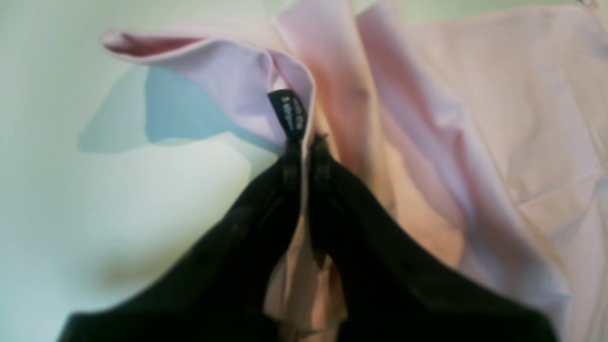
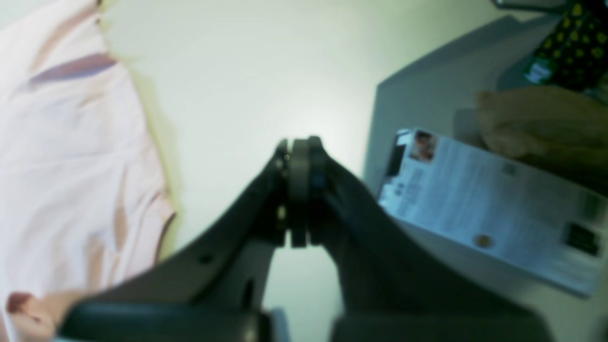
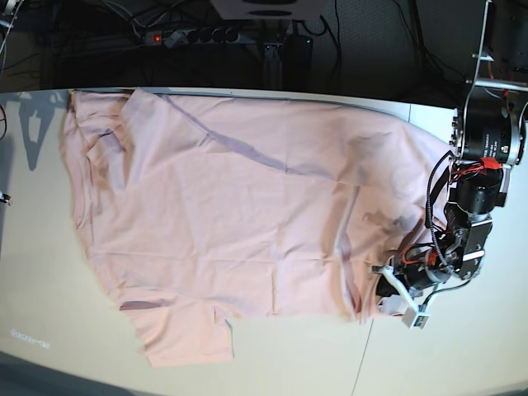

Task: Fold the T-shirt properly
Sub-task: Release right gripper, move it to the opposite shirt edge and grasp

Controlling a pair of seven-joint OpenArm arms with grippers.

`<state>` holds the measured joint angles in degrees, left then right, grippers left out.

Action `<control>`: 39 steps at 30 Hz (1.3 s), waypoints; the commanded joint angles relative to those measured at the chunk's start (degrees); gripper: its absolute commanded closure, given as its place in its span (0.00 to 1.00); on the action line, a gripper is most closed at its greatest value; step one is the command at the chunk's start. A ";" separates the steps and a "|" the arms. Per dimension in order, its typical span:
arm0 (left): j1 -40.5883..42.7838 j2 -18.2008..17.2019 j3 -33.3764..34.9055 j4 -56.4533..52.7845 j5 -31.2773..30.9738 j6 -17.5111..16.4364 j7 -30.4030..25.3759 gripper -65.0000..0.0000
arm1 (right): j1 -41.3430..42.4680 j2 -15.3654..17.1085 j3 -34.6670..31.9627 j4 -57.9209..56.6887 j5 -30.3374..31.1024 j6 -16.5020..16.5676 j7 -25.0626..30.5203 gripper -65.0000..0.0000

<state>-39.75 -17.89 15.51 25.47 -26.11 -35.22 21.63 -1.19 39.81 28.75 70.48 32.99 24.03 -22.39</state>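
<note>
the left gripper (image 1: 306,156) is clenched on a fold of the pale pink t-shirt (image 3: 239,214), near a small black label (image 1: 289,113). the t-shirt lies spread over the bench (image 3: 41,272), bunched toward its right side in the base view. the right gripper (image 2: 301,147) is closed, apart from the cloth; its wrist view is soft, but it seems to grasp nothing.

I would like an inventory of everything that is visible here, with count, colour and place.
large cotton T-shirt: one, pale pink, spread on the table
small fabric label: one, black with white print, on the T-shirt
smooth flat table: one, pale, under the T-shirt
printed flat sheet: one, whitish, beyond the shirt in the right wrist view
left gripper: one, black, shut on the T-shirt
right gripper: one, black, shut, empty
</note>
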 commanded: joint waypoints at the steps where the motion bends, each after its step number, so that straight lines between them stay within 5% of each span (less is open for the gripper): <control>1: -2.54 -0.35 1.09 0.76 -0.59 -1.20 -0.79 1.00 | 1.60 1.27 -0.42 0.15 0.46 2.73 1.09 1.00; 9: -3.93 -0.02 3.98 0.76 -0.55 0.33 -0.74 1.00 | 9.25 0.94 -6.75 -3.28 -2.54 2.49 0.72 1.00; 20: -3.96 -1.03 3.98 0.85 1.75 3.21 1.97 1.00 | 30.64 -2.95 -7.52 -30.32 -4.74 2.73 1.55 1.00; 28: -3.91 -1.66 3.98 0.87 4.70 3.41 3.10 1.00 | 38.47 -7.26 -7.52 -40.72 -12.09 2.71 5.01 0.61; 32: -3.93 -3.52 3.98 0.87 4.72 6.58 3.63 1.00 | 40.68 -9.25 -7.52 -45.27 -12.63 2.32 5.11 0.56; 39: -3.91 -6.91 3.98 0.87 4.74 6.73 3.74 1.00 | 40.98 -12.31 -7.52 -47.87 -12.66 2.40 5.75 0.53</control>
<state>-41.63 -24.12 19.55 25.65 -21.30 -29.32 25.76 37.93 26.46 20.97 21.91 19.70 23.99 -18.02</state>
